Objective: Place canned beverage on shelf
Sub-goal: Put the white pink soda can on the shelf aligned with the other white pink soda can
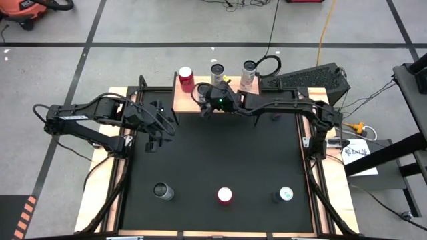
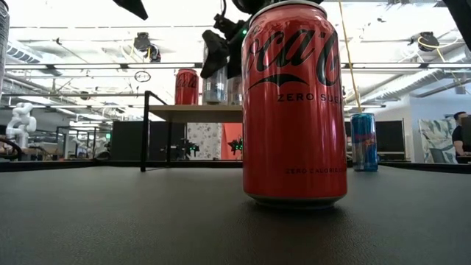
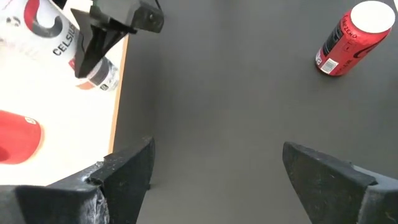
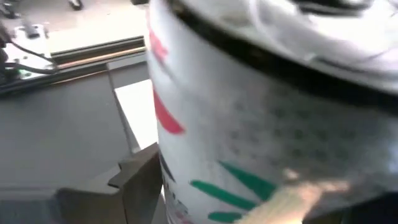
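Reaching across to the shelf [image 1: 200, 100], right hand [image 1: 202, 97] gripping silver can [image 1: 198, 94], left hand [image 1: 152, 140] open.

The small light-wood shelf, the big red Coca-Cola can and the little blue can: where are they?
Light-wood shelf [image 2: 193, 112], low view, front edge.
Red Coca-Cola can [image 2: 294, 110], low view, printed side.
Blue can [image 2: 363, 142], low view, side wall.

shelf [image 1: 183, 100] crowded with cans, mat [image 1: 220, 157] centre open

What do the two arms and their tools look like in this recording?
Both arms are dark, jointed and hung with black cables. The right tool carries a small green light. The left tool ends in two broad, dark, wedge-shaped fingers with rough, matte faces.
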You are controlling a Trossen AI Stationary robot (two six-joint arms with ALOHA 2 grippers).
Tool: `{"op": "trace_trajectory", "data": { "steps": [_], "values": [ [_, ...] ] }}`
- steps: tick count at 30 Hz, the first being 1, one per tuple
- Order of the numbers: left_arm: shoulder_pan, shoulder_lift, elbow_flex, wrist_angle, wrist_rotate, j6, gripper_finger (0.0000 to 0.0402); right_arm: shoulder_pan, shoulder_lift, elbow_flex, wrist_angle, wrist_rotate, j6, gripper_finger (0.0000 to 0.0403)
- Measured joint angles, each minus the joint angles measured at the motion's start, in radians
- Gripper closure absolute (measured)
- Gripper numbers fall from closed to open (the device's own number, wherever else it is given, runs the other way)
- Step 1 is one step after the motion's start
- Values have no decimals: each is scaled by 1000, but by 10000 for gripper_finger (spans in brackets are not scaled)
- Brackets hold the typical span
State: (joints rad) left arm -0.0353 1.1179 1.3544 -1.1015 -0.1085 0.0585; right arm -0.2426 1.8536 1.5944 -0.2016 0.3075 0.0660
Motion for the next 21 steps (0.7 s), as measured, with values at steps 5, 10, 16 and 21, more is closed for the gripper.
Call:
{"op": "trace_trajectory", "data": {
  "steps": [5,10,16,21],
  "values": [
    [0,0,0,0,0,-1,47,-2,-6,0,-24,57,1,120],
    [0,0,0,0,0,-1,47,-8,-8,2,-56,64,2,120],
    [0,0,0,0,4,-2,47,-16,-9,3,-84,58,2,120],
    [0,0,0,0,6,-1,47,-16,-9,3,-83,14,-7,120]
  ]
}}
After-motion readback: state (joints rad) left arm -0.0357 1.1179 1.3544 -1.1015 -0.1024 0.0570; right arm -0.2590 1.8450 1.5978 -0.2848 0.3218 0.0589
